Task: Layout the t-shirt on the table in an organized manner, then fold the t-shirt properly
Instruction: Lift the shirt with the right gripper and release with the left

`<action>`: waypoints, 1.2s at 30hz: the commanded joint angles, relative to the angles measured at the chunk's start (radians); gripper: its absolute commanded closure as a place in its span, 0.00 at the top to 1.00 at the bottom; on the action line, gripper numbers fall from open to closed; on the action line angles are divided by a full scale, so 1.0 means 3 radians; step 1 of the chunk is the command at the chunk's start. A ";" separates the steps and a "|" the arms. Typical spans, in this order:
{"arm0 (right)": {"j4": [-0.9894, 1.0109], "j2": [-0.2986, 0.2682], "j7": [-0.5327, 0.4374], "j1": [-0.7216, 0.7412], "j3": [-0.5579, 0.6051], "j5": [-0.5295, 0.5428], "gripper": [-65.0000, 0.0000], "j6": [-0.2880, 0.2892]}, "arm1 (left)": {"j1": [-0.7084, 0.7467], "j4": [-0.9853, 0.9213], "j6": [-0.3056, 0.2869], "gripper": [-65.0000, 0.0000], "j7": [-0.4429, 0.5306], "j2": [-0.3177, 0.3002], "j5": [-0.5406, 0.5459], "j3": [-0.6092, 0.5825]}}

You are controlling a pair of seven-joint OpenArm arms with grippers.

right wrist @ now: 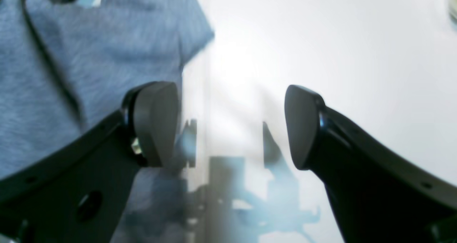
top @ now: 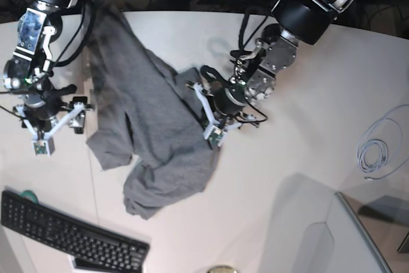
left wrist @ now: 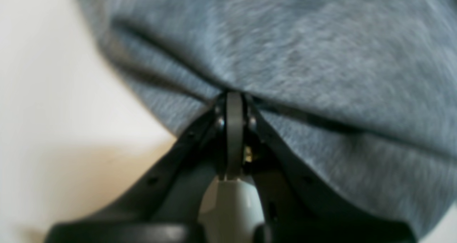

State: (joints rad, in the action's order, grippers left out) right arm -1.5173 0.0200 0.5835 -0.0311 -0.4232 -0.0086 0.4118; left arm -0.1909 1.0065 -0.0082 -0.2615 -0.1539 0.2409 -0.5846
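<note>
1. Step in hand, as judged: spreading the crumpled shirt (top: 150, 135) flat on the table (top: 300, 145), folding not yet begun.
2. Left gripper (top: 214, 112): jaws clamped shut on a pinch of shirt fabric, creases radiating from the grip in the left wrist view (left wrist: 234, 100).
3. Right gripper (top: 54, 116): jaws spread wide, nothing between the pads (right wrist: 157, 123), bare table under the gap.
4. Shirt position: bunched in a diagonal heap from the far left part of the table toward its middle, lower end near the keyboard (top: 70, 234) at the near left corner.
5. Shirt relative to tools: held at its right edge by the left gripper; left edge just beside the right gripper, one pad over fabric, no hold visible.
6. Advised: draw the held edge outward low and slow; pin or grasp the opposite edge with the right gripper first; avoid dragging the heap whole.
</note>
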 commanded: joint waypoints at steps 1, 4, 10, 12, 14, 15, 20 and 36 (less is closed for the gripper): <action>-0.0008 -0.0013 -0.0060 0.0065 0.0058 0.0016 0.67 -0.0005 | -0.0011 0.0033 0.0055 0.00 -0.0184 -0.0042 -0.0028 0.0084; 0.0125 -0.0013 -0.0060 0.0173 0.0176 0.0016 0.67 -0.0010 | 0.0000 0.0238 0.0055 0.00 -0.0184 -0.0124 -0.0018 0.0386; 0.0161 -0.0023 -0.0055 0.0096 0.0462 0.0016 0.67 0.0011 | 0.0225 0.0908 0.0055 0.00 -0.0491 -0.0129 -0.0044 0.1061; 0.0155 -0.0023 -0.0070 0.0035 0.0641 0.0016 0.67 0.0011 | 0.0312 0.1097 0.0055 0.00 -0.0599 -0.0129 -0.0044 0.1251; 0.0166 -0.0023 -0.0076 0.0024 0.0805 0.0016 0.67 0.0011 | 0.0434 0.1179 0.0055 0.00 -0.0670 -0.0129 -0.0044 0.1552; 0.0176 -0.0023 -0.0081 0.0029 0.0876 0.0016 0.67 0.0011 | 0.0506 0.1184 0.0045 0.00 -0.0691 -0.0129 -0.0033 0.1736; 0.0350 -0.0023 -0.0147 0.0168 0.1081 0.0016 0.67 0.0001 | 0.0946 0.1225 0.0035 0.00 -0.0686 -0.0129 -0.0023 0.2304; 0.1178 -0.0028 -0.0249 0.0587 0.1117 0.0016 0.33 0.0006 | 0.1539 0.1291 -0.0430 0.00 -0.0675 -0.0119 -0.0033 0.2923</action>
State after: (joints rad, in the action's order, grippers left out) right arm -1.1492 0.0132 0.5251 0.1230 -0.0895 -0.0109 0.4122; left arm 0.2699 1.3758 -0.1417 -0.4831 -0.1753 0.2329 0.2867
